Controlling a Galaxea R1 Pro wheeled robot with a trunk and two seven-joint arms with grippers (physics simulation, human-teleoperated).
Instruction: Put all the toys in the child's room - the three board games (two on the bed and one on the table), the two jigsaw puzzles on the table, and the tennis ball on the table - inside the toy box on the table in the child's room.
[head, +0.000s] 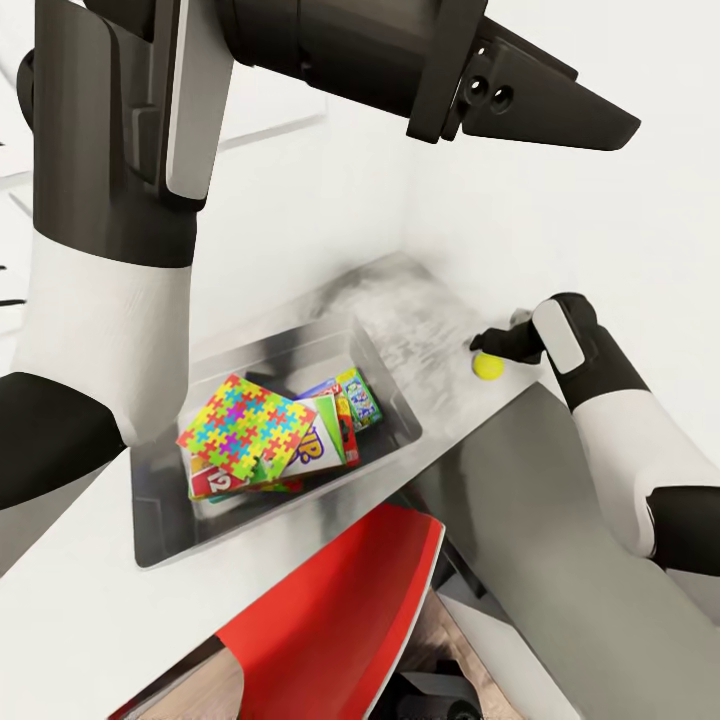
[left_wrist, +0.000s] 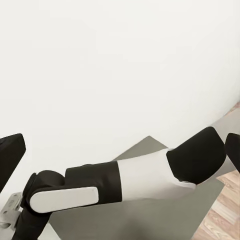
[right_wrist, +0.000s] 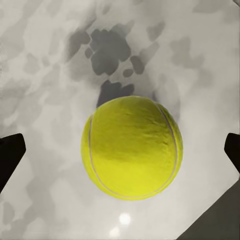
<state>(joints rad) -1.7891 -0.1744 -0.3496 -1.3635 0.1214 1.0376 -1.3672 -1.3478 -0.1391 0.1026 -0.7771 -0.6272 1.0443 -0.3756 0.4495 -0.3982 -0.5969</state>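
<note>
Your right pincer (head: 487, 349) hangs low over the table (head: 80, 620) with its jaws spread wide, and the tennis ball (head: 489, 367) lies on the tabletop right at its tips, just below them in the head view. Through the right wrist camera the tennis ball (right_wrist: 132, 147) sits centred between the two dark fingertips (right_wrist: 10, 157) at the frame's edges, with clear gaps on both sides, so nothing is gripping it; it rests on a mottled grey patch of the table surface. To the ball's left in the head view, well apart from it, the toy box (head: 165, 530) stands on the table holding a jigsaw puzzle (head: 245, 425) on top of a stack of board games (head: 335, 425), one with a green end (head: 360, 398) poking out toward the ball. Your left pincer (head: 560, 110) is raised high above the table, its jaws spread wide apart. Its wrist camera looks down on your right arm (left_wrist: 125, 182).
</note>
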